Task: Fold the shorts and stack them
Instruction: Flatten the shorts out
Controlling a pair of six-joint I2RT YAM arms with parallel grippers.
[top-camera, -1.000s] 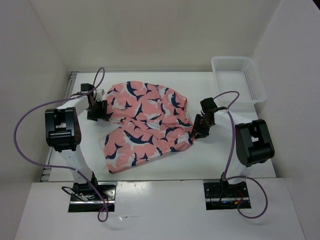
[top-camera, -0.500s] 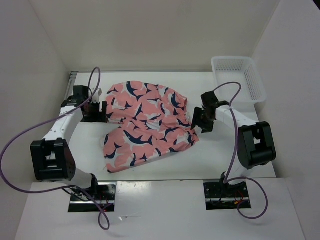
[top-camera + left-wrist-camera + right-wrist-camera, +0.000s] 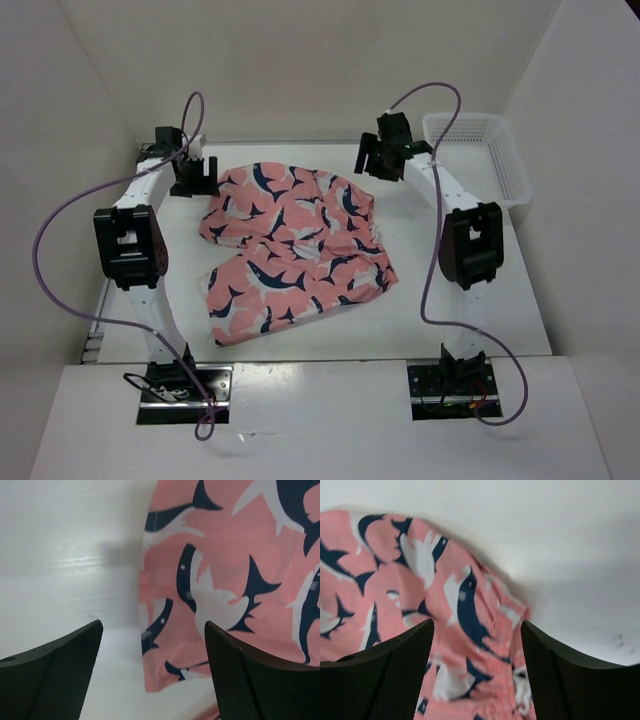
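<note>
The coral-pink shorts (image 3: 290,250) with navy and white whale shapes lie spread on the white table, partly folded over themselves. My left gripper (image 3: 194,176) hovers open at the shorts' far left corner; the left wrist view shows the fabric's edge and corner (image 3: 165,645) between its fingers (image 3: 55,675), nothing held. My right gripper (image 3: 378,158) hovers open above the shorts' far right corner; the right wrist view shows bunched fabric (image 3: 475,635) between its fingers (image 3: 570,675).
A white mesh basket (image 3: 478,155) stands at the far right corner of the table. White walls enclose the table on the left, back and right. Purple cables loop from both arms.
Both arms have swung from the shorts' side edges toward the back of the table. The left gripper now sits at the far left corner, the right gripper at the far right corner.
</note>
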